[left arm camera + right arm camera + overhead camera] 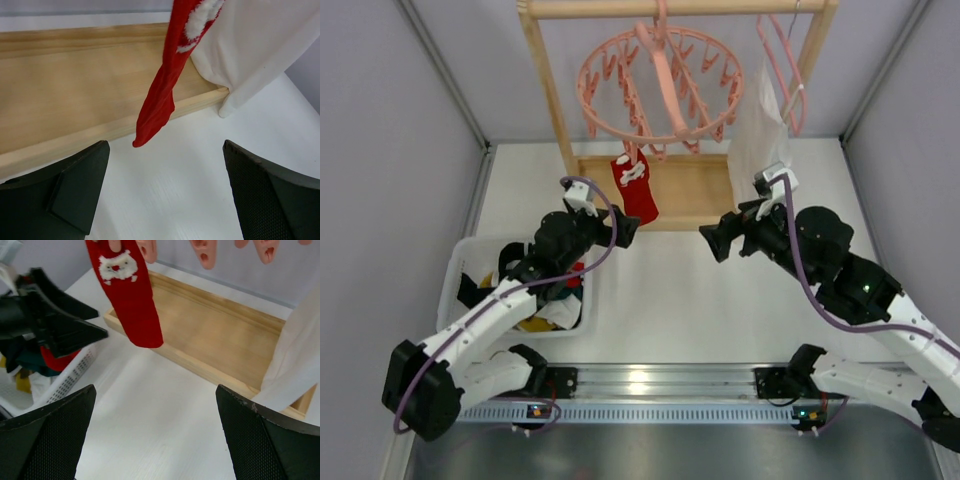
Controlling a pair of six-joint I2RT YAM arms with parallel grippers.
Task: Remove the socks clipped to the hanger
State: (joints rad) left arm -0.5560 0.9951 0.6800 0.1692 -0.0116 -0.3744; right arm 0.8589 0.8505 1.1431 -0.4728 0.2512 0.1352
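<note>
Hanging by its cuff from one pink clip (pixel 114 244) on the near side of the hanger (pixel 588 95): one red sock (pixel 638 190), Santa motif, long axis vertical, toe down over the wooden rack base (pixel 695 190). Left claw (pixel 627 232): fingers spread wide, empty, just beside the toe, with the sock ahead and above between them. Right claw (pixel 710 243): spread, empty, farther off on the sock's right, below the white garment (pixel 755 135). Basket (pixel 455 270) on the tabletop (pixel 670 300), left side: other socks inside. Judgement: left arm is nearer; its grip should go low on the sock, near the toe.
</note>
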